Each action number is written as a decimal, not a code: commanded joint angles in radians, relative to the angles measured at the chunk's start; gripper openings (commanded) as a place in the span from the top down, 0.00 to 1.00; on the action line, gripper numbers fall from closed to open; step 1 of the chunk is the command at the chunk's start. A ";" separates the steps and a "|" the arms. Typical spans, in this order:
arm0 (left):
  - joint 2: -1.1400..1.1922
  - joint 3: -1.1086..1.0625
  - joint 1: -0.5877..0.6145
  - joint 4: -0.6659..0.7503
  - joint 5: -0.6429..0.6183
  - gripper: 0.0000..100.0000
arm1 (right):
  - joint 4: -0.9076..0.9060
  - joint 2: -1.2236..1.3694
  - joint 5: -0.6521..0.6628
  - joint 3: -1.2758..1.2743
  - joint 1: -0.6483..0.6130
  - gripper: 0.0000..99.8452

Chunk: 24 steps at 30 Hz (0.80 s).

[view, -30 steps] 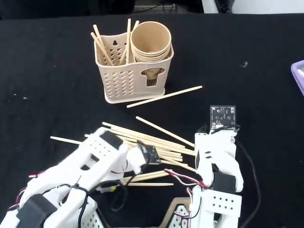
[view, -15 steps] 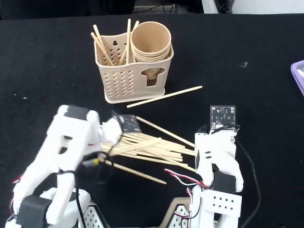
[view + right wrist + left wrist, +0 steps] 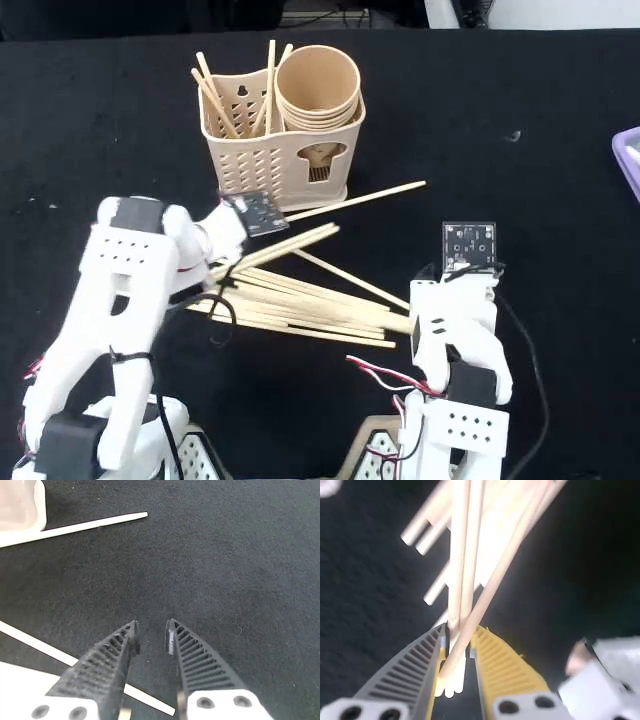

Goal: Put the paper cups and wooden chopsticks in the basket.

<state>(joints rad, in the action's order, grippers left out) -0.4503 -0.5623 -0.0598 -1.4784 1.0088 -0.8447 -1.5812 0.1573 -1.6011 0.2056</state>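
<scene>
1. Left wrist view: the left gripper (image 3: 456, 637) pinches a few wooden chopsticks (image 3: 465, 575) near their ends.
2. The right gripper (image 3: 151, 635) is slightly parted (nothing between its fingers) over the table (image 3: 240, 555).
3. Loose chopsticks (image 3: 310, 305) lie piled near the basket (image 3: 280, 170), whose 2 compartments hold chopsticks and stacked paper cups (image 3: 318, 85).

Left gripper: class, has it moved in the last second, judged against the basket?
Yes. The left gripper, shut on a few chopsticks, has travelled up the table from near the arm bases to just in front of the basket, which stayed put.
</scene>
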 commanded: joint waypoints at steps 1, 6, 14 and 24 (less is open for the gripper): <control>-0.015 -0.027 -0.074 0.138 -0.114 0.97 | 0.003 -0.016 0.009 0.005 0.008 0.90; -0.018 -0.127 -0.157 0.334 -0.288 0.97 | 0.003 -0.016 0.009 0.005 0.008 0.90; -0.020 -0.056 -0.194 0.315 -0.318 0.97 | 0.003 -0.016 0.009 0.005 0.008 0.90; -0.020 0.065 -0.200 0.255 -0.348 0.97 | 0.003 -0.016 0.009 0.005 0.008 0.90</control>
<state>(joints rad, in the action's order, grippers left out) -0.4488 -0.5976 -0.2440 -1.1699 0.6728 -0.8447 -1.5812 0.1573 -1.6011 0.2056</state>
